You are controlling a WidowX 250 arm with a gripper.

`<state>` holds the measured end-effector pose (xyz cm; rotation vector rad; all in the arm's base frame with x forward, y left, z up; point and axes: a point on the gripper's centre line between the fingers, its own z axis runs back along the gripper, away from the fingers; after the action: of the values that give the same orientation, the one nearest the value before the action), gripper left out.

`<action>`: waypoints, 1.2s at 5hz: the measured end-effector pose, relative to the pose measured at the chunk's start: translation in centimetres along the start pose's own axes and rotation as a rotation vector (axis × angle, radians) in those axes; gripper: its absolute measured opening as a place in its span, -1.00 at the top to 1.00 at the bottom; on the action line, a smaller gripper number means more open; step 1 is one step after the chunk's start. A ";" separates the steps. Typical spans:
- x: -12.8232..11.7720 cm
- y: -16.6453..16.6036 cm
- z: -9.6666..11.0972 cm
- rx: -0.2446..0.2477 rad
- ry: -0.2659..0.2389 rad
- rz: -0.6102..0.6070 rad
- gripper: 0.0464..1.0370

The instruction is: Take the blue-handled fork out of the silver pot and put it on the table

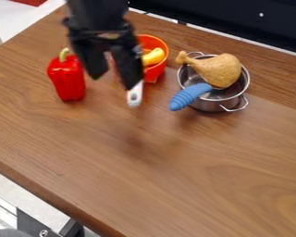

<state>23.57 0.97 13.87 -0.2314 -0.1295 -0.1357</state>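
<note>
Gripper (114,82)'s hanging there pretty wide open, gripping nothing, and the red pepper (67,81)'s standing nearby.

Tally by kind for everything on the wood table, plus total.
Food-like pieces: 3 (red pepper, drumstick, yellow piece)
Containers: 2 (metal pot, orange bowl)
Handled items, judging by visible ends: 2 (blue handle, white handle)
Total: 7

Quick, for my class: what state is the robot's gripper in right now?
Black two-finger gripper: open, its fingers apart, with nothing visibly clamped between them.
</note>
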 end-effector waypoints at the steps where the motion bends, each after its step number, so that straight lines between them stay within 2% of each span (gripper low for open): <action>1: 1.3 -1.1 -0.6 -0.009 -0.010 0.018 -0.92; 2: 2.5 -2.2 -1.9 -0.022 0.009 0.060 -0.92; 4: 3.6 -3.5 -4.8 0.019 0.018 0.088 -0.92; 5: 3.6 -3.4 -5.5 0.032 0.035 0.092 -0.92; 6: 3.7 -3.0 -5.5 0.050 0.025 0.084 -0.92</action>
<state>27.42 -3.71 9.73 -0.1849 -0.0978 -0.0516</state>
